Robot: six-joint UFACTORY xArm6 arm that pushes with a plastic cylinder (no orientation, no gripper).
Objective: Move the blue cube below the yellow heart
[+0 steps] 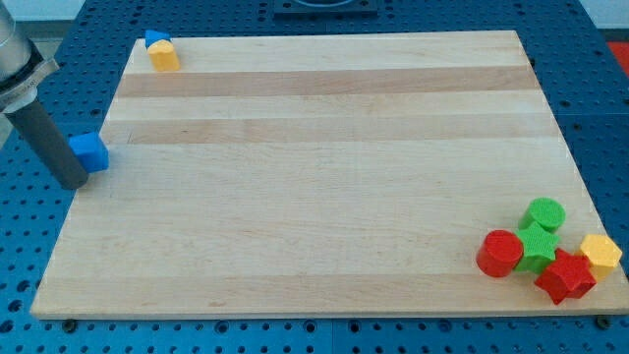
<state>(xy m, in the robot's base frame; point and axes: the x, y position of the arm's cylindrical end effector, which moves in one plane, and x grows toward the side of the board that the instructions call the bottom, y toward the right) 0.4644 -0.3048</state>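
Blue cube (pixel 89 151) sits at the left edge of the wooden board (pixel 324 187), roughly a third of the way down from the top-left corner, partly overhanging that edge. My tip (pixel 73 183) is just off the board's left edge, at the cube's lower left and touching it or very nearly so; the contact itself cannot be resolved. My tool is a plain rod with nothing to clench, so it grasps nothing and simply stands beside the cube.

Yellow heart (pixel 163 55) lies at the top-left corner of the board, well above the blue cube. A second blue block (pixel 153 38), shape unclear, touches the heart's upper side at the board's top edge.

Remaining blocks form a cluster at the bottom-right corner: a red cylinder (pixel 500 253), a green star-like block (pixel 536 246), a green cylinder (pixel 544 213), a red star-like block (pixel 565 276), and a yellow block (pixel 600 254) at the right edge.
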